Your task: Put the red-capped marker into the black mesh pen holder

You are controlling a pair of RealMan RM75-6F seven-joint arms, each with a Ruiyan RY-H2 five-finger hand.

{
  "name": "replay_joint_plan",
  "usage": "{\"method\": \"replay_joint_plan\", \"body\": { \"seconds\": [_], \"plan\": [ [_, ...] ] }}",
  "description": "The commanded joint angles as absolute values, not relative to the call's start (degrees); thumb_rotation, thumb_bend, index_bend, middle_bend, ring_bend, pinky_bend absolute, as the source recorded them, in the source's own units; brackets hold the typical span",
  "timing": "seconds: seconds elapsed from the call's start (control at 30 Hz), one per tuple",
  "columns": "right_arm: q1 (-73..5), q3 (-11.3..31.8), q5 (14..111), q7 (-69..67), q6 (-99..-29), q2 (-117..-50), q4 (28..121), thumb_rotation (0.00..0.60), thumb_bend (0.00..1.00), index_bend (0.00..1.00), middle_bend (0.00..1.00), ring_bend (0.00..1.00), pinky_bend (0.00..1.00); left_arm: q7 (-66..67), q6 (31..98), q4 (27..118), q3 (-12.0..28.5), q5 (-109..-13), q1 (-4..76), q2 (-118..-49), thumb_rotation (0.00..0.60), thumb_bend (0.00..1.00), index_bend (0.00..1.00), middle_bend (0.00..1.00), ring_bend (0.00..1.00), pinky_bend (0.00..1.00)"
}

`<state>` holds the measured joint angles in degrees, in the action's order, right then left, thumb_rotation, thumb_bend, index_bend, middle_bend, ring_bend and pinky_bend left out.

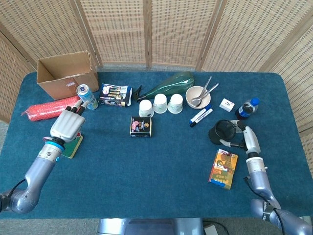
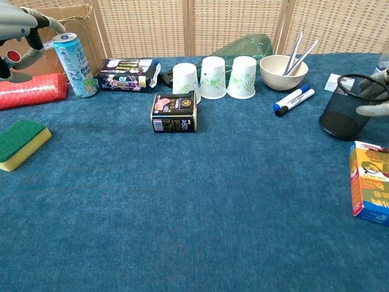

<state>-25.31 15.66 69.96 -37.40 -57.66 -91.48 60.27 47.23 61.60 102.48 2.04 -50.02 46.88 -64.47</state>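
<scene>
My left hand [image 1: 66, 126] hovers over the table's left side, above the green sponge [image 1: 71, 145]. In the chest view it [image 2: 21, 21] holds the red-capped marker [image 2: 16, 56], red end facing the camera; the marker's body is hidden. The black mesh pen holder [image 1: 221, 132] stands at the right, its rim tipped in the chest view [image 2: 346, 112]. My right hand [image 1: 247, 138] grips the holder's right side, one finger at the rim and the thumb lower down. Only a pale finger and the thumb of that hand [image 2: 374, 109] show at the chest view's edge.
A drink can [image 2: 74, 64], a red mesh roll [image 2: 33, 90] and a cardboard box [image 1: 66, 73] lie near the left hand. Three paper cups [image 1: 160, 104], a bowl with spoons [image 1: 198, 96], a blue-capped and a black-capped marker, a small tin [image 1: 141, 126] and a yellow carton [image 1: 223, 168] surround the holder.
</scene>
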Motion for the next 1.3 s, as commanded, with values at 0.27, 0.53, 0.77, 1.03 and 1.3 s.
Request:
{"method": "replay_joint_plan", "body": {
  "seconds": [0.27,0.53,0.77,1.03,1.3],
  "plan": [
    [-23.3,14.3,76.1,-38.1,-64.1,-88.1,71.2,0.600,0.00,0.40,0.50,0.38,0.34,45.8,61.1,102.5,2.3,-50.5,46.6,-63.8,0.600,0.41,0.75,0.00,0.00,0.29],
    [-23.8,11.8,83.1,-37.0,-67.0,-84.8,81.3,0.600,0.00,0.39,0.49,0.38,0.34,45.2,61.2,103.5,2.7,-50.8,46.5,-62.8,0.600,0.41,0.75,0.00,0.00,0.29],
    [-25.9,9.1,89.1,-32.5,-67.4,-85.2,87.0,0.600,0.00,0.39,0.49,0.38,0.34,44.7,61.0,104.4,3.0,-50.8,46.6,-61.8,0.600,0.41,0.75,0.00,0.00,0.29],
    [-29.5,7.7,90.6,-23.2,-64.4,-90.6,92.1,0.600,0.00,0.40,0.49,0.38,0.34,43.5,60.7,105.1,3.4,-51.0,46.5,-60.8,0.600,0.41,0.75,0.00,0.00,0.30],
    [-32.4,8.0,89.0,-17.6,-61.9,-95.0,93.3,0.600,0.00,0.40,0.50,0.38,0.34,42.1,59.9,105.4,3.9,-51.2,46.6,-59.7,0.600,0.41,0.75,0.00,0.00,0.30]
  ]
}}
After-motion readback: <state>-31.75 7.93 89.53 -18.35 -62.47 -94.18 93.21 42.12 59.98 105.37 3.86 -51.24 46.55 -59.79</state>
